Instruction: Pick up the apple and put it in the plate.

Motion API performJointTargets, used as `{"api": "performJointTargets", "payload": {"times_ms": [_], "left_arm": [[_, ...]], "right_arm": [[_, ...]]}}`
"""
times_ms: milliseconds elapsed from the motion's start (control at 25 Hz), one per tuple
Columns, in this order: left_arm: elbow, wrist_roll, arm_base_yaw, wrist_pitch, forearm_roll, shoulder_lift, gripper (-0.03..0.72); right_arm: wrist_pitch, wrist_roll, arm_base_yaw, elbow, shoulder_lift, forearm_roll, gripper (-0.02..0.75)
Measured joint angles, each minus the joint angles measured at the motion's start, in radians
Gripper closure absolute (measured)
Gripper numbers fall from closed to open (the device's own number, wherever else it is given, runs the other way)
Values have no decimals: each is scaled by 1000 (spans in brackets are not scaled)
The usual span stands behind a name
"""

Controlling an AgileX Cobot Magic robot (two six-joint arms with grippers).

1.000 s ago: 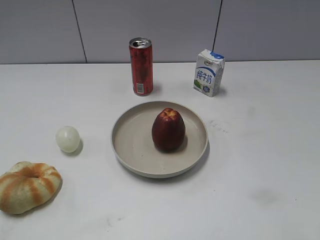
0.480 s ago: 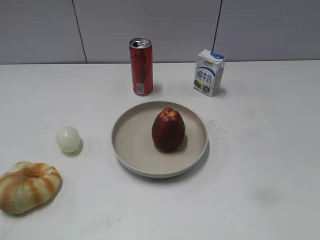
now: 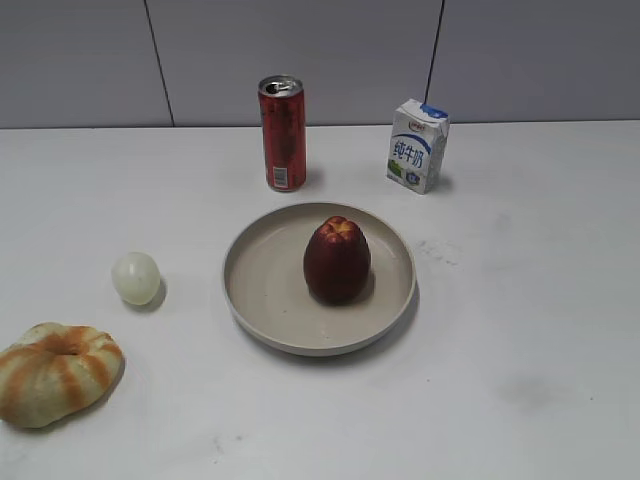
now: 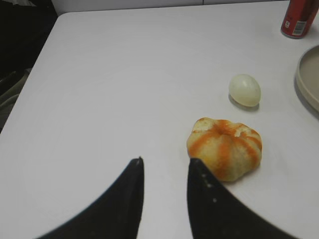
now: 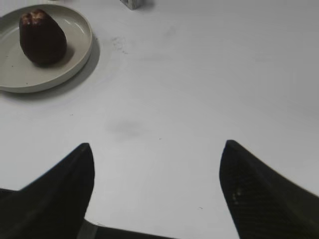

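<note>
Exterior view: the apple point(image 3: 337, 260) stands upright in the plate point(image 3: 262, 290), right of its middle; a can point(image 3: 282, 133) and a milk carton point(image 3: 418, 145) stand behind, a pale ball point(image 3: 136, 278) and a bun point(image 3: 55, 372) at the left.
Left wrist view: my left gripper point(image 4: 165, 167) has its fingers a little apart, holding nothing, beside the bun.
Right wrist view: my right gripper point(image 5: 157, 152) is spread wide and empty, well apart from the plate.

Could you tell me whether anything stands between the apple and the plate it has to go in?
Nothing visible does: the apple already stands upright inside the plate, right of its centre. The can and milk carton stand behind the plate, apart from it, and neither hand is near.
</note>
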Motion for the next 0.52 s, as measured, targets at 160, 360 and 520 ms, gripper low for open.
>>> {"api": "performJointTargets", "payload": {"times_ms": [160,360,520], "left_arm": [[0,0,0,0,0,0,452],[0,0,0,0,0,0,452],[0,0,0,0,0,0,452]], "right_arm": [[1,0,0,2,-62,-2,148],[3,0,0,9,-73,-4,148],[3,0,0,9,-74,-4,148]]}}
